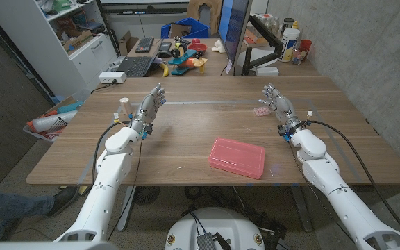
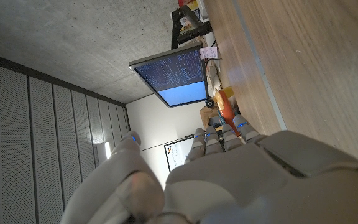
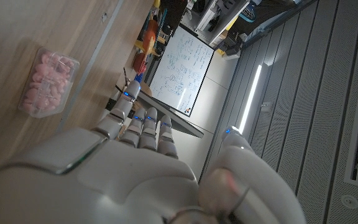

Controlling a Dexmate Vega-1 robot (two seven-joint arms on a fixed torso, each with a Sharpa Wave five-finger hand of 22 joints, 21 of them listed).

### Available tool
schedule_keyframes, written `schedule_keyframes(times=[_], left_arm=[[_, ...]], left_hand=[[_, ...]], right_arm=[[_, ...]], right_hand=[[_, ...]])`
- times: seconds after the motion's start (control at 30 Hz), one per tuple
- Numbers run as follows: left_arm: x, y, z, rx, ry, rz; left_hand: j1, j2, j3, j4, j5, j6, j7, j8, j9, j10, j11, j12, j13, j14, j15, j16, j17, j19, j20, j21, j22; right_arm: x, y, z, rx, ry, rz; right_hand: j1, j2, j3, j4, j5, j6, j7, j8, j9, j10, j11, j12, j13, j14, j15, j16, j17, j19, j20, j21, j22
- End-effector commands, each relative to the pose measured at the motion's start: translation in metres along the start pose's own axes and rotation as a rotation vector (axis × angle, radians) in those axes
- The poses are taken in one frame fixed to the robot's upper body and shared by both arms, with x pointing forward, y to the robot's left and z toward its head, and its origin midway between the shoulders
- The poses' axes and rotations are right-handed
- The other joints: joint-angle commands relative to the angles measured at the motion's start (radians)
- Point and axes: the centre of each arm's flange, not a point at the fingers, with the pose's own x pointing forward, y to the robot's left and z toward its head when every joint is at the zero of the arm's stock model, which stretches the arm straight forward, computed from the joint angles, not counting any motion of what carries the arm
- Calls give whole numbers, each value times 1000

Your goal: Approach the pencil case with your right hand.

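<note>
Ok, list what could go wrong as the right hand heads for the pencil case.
1. The right hand stands open, beyond and to the right of the pink pencil case, so it must come back toward the robot; its forearm might sweep over the case and nudge it.
2. The small clear box of pink pieces lies just beside that hand's fingers; a careless first move could knock it.
3. The case sits near the table front edge; a push may slide it off.
</note>
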Motion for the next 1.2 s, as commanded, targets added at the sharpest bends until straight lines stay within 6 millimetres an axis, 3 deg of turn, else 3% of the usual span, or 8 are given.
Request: schedule_keyframes(times=[0.03, 1.2], left_arm=[[4, -2, 2, 6, 5, -2], [8, -7, 2, 15, 15, -19]], left_hand=[[10, 6, -1, -4, 0, -1, -3, 3, 4, 5, -3, -5, 1, -6, 1, -2, 3, -54, 3, -5, 4], [10, 10, -3, -10, -4, -1, -4, 2, 4, 6, -8, -14, -2, -7, 1, -3, 3, -52, 7, -25, 5]], right_arm=[[-3, -1, 3, -16, -48, -6], [-14, -2, 13, -22, -124, -4]], right_hand=[[-10, -1, -6, 3, 10, 5, -9, 6, 2, 15, 1, 0, 1, 10, 1, 3, -1, 14, -1, -3, 1], [-24, -1, -16, 7, 23, 11, -28, 5, 2, 39, -10, -10, -5, 34, -6, 1, -15, 31, 4, -28, 1]])
